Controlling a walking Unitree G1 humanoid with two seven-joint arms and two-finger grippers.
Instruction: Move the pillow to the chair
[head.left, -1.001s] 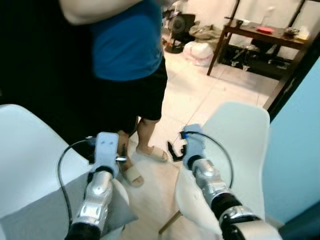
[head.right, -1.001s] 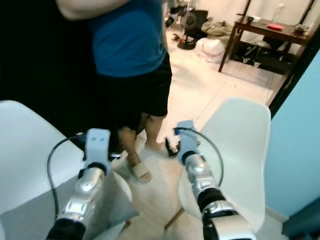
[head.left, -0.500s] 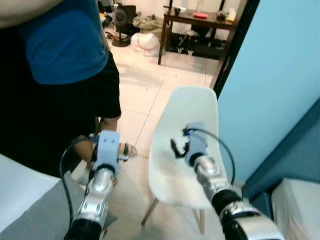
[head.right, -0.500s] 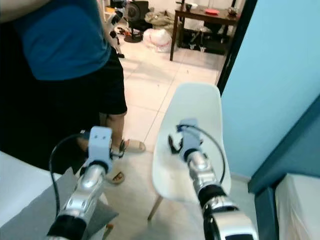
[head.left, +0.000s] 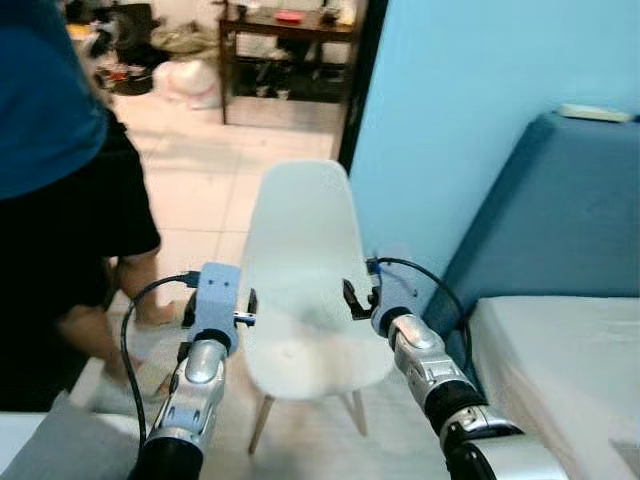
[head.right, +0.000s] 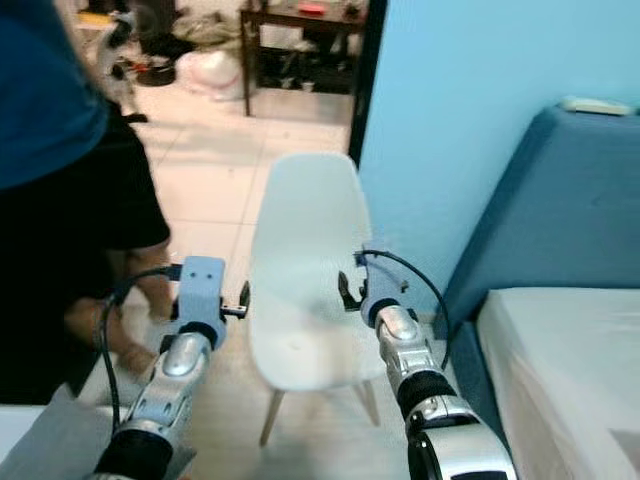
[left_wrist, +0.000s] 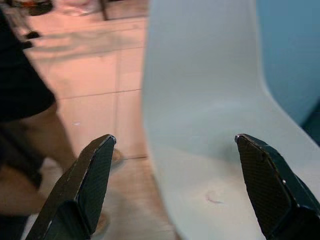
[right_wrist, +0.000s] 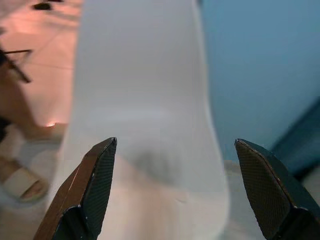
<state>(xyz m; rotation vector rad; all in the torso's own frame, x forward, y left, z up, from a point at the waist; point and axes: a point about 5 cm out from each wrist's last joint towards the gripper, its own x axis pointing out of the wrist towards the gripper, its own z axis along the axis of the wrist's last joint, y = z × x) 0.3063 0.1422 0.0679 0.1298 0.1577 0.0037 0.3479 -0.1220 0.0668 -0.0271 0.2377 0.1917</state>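
- Straight ahead, backed up near the blue wall (head.left: 450, 100): white chair (head.left: 300, 280) with a moulded shell seat on slim wooden legs, standing upright on the pale tiled floor (head.left: 190, 170).
- Raised in front of the chair at about seat height: left gripper (left_wrist: 174, 137), black fingers spread wide, holding nothing; in its wrist view, one finger over the floor and the other over the seat.
- Level with it, on the other side of the seat: right gripper (right_wrist: 175, 141), fingers likewise spread wide with nothing between them, framing the chair's backrest in its wrist view.
- Neither touching the chair, as far as can be told.
- Down in the lower left corner of the head views: grey pillow (head.left: 55, 455), partly cut off by the frame edge, lying low beside the left arm, apart from the chair and from both grippers.
- Standing on the left: person (head.left: 60, 150) in a blue shirt and black shorts, bare legs just beside the pillow, with a pale sandal (right_wrist: 20, 182) showing blurred in the right wrist view.
- On the right: white bed (head.left: 560, 370) set against a dark blue headboard (head.left: 570, 210), close to the chair.
- Looping over the right wrist: black cable (head.left: 430, 285).
- Far back through the doorway: dark wooden table (head.left: 285, 40) with small things on top, too small to tell apart.
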